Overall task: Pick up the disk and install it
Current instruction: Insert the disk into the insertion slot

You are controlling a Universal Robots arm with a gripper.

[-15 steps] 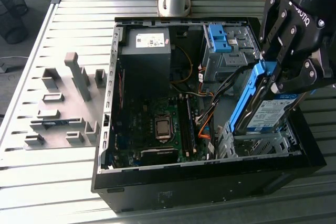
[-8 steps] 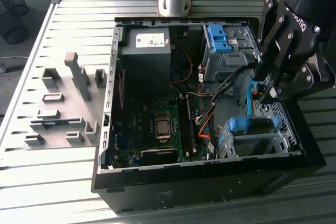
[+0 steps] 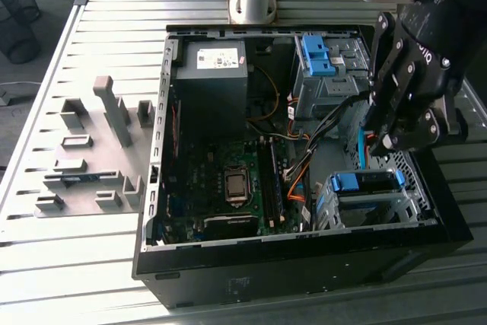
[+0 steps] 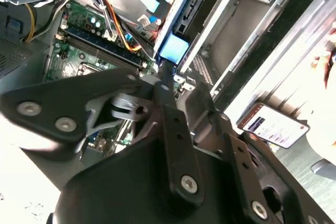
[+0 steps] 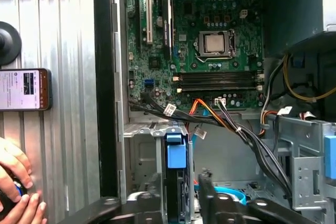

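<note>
The gripper (image 3: 380,138) hangs over the open computer case (image 3: 304,264) at the exterior view's right, just above the front drive cage (image 3: 373,203). Its black fingers (image 5: 207,198) are empty, and the disk (image 5: 177,182) stands on edge beyond them, one blue side rail (image 5: 177,156) facing the first wrist view. In the second wrist view the same blue rail end (image 4: 173,50) shows just past the fingertips, with the metal cage walls (image 4: 236,40) beside it. The disk sits in the front drive cage.

Inside the case lie the green motherboard (image 5: 210,35) with its processor socket (image 5: 214,43), a bundle of black, orange and yellow cables (image 5: 236,124), and a dark grey power supply (image 3: 209,81) with a white sticker. A second cage with a blue bracket (image 3: 316,55) stands at the far side. Outside the case, on the ribbed metal table (image 3: 68,249), a phone (image 5: 23,89) lies flat and a person's hand (image 5: 16,182) rests near it. Grey fixtures (image 3: 91,157) stand on the table at the exterior view's left.
</note>
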